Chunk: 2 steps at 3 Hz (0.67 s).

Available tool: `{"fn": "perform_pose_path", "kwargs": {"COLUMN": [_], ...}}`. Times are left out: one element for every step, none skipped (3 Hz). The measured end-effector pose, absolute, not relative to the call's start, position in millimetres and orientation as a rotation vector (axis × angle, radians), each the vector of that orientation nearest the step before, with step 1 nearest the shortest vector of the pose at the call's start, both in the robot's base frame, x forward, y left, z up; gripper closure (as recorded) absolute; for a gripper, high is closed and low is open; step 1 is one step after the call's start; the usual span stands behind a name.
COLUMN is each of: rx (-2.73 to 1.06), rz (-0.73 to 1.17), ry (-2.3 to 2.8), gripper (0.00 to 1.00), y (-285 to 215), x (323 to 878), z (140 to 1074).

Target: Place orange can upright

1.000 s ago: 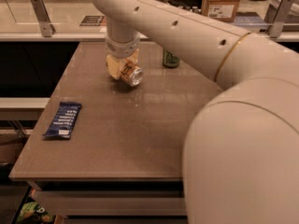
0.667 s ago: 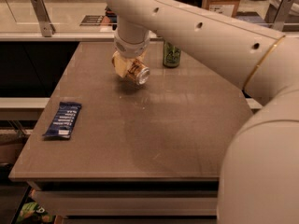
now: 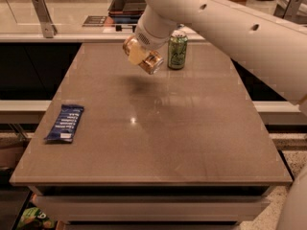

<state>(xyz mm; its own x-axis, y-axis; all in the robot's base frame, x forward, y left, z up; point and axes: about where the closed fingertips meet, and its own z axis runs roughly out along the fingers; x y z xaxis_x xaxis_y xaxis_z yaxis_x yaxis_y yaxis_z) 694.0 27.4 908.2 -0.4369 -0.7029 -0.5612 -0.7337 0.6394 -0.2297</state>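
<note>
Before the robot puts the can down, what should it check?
1. Grip: the gripper, over the back of the table, is shut on the orange can: ok.
2. Can upright: it is tilted, with one silver end facing down and forward: not ok.
3. Can on the table: it hangs above the top, with its shadow below: not ok.
4. Landing spot: nothing lies under the can: ok.
5. Green can: close on the right in the picture, upright, not touching: ok, but go gently.
6. Blue bar: far off at the table's left edge: ok.
</note>
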Motion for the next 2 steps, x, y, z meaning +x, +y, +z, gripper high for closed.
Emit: {"fn": "perform_pose_path", "kwargs": {"rx": [-1.135,-1.164], "rz": [0.103,0.145], "ry": [2.078,1.92], "gripper": [1.0,1.0], "y": [17.5,18.4], "x": [699.7,701.6], "z": [931.0,949.7]}}
